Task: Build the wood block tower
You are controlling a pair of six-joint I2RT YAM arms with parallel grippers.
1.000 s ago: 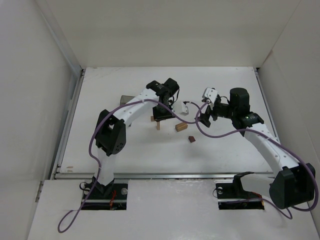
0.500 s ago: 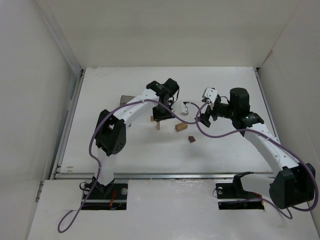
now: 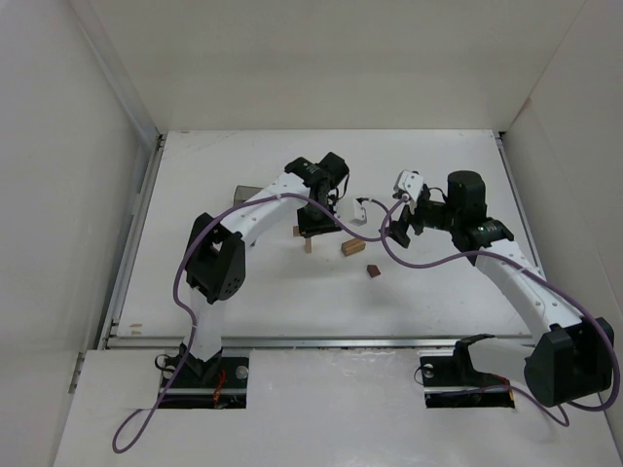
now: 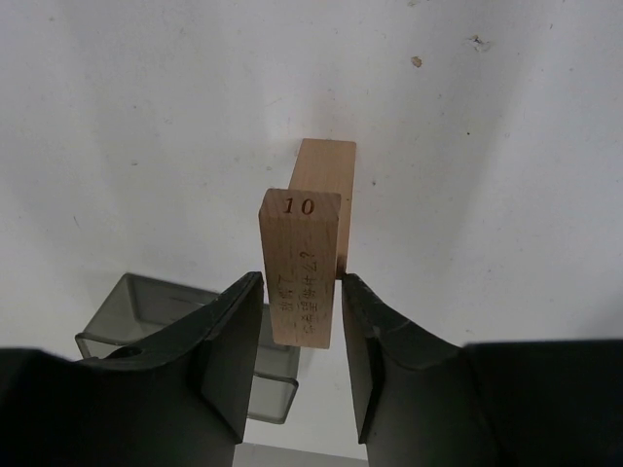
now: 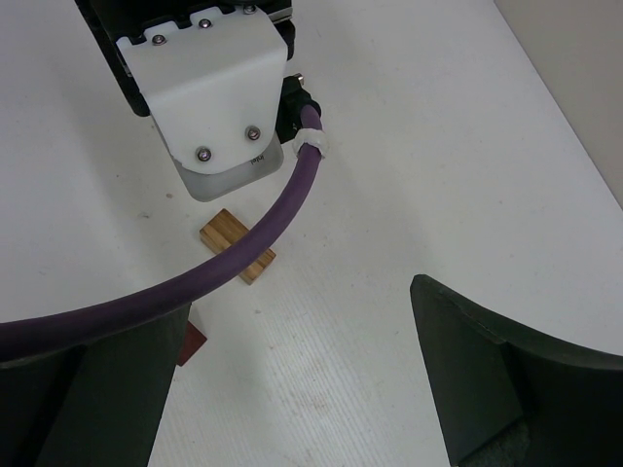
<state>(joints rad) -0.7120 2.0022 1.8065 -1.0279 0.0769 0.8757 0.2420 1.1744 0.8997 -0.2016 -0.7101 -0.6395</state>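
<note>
A light-tan block marked "10" [image 4: 300, 268] lies flat above the table between the fingers of my left gripper [image 4: 302, 280]. The left finger [image 4: 234, 331] lies against the block and a thin gap shows at the right finger [image 4: 375, 341]. A second tan block stands upright [image 4: 329, 180] beneath the first. From above, the left gripper [image 3: 310, 226] hangs over these blocks [image 3: 307, 243]. A flat tan block [image 5: 238, 245] and a dark reddish-brown block [image 5: 192, 343] lie apart on the table. My right gripper [image 5: 302, 302] hovers open near them, holding nothing.
A dark translucent grey box [image 4: 146, 316] sits just left of the stacked blocks, and shows from above as the grey box [image 3: 243, 189]. The left arm's purple cable [image 5: 195, 282] and white camera housing [image 5: 209, 97] cross the right wrist view. White walls enclose the table [image 3: 438, 292].
The left gripper's jaws have eased slightly apart around the upper block. Neither arm nor any loose block has moved.
</note>
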